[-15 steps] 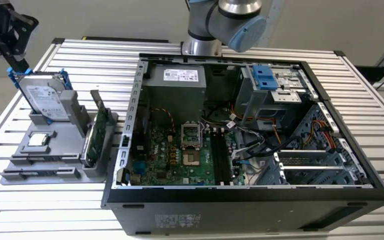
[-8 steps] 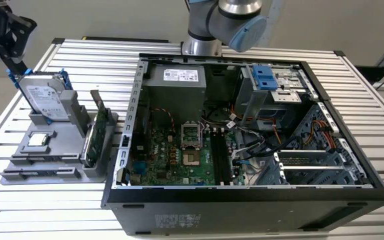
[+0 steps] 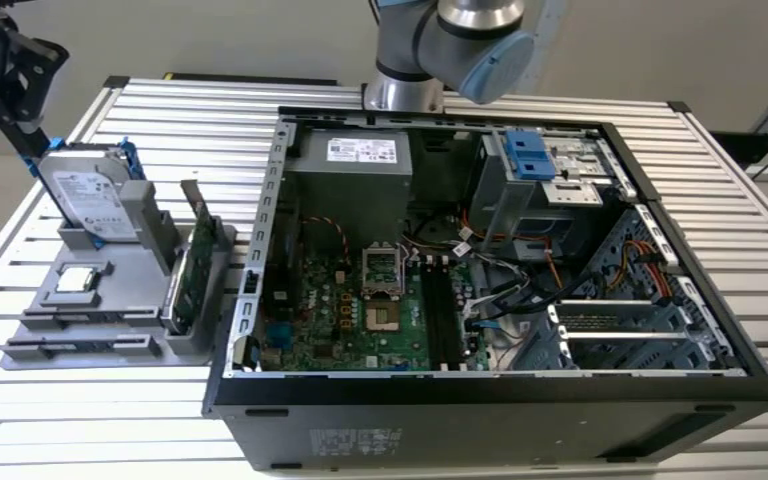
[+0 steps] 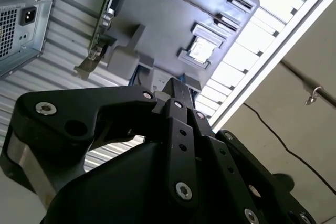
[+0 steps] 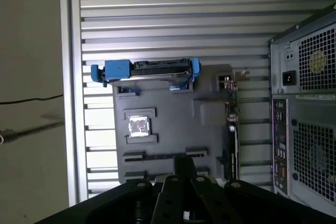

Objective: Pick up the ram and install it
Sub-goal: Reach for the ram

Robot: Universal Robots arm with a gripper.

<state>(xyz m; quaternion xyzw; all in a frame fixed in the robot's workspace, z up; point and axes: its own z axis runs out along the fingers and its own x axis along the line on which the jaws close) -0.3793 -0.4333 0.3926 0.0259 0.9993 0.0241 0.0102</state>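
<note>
Grey plastic tray (image 5: 173, 124) is taken as the reference. It is set on the slatted aluminium desk (image 3: 131, 120). The open PC case (image 3: 491, 388) is parked just beside the tray, on the exterior view's right of it.

The pincer (image 5: 185, 162) is positioned well above the tray and apart from everything on it. In both wrist views the fingertips (image 4: 175, 88) are seen pressed together.

Loaded on the tray:
- The hard drive (image 3: 88, 200) in its blue frame is stood on edge at one end of the tray.
- The silver square chip (image 3: 77, 280) is laid flat near the tray's middle.
- The green expansion card (image 3: 187, 270) is stood on edge along the tray side nearest the case.
- Two rows of long narrow slots (image 5: 137, 156) are found at the tray end opposite the drive.

The ram cannot be located with certainty. A thin dark line is seen along those tray slots, but whether it is the stick cannot be told.
</note>
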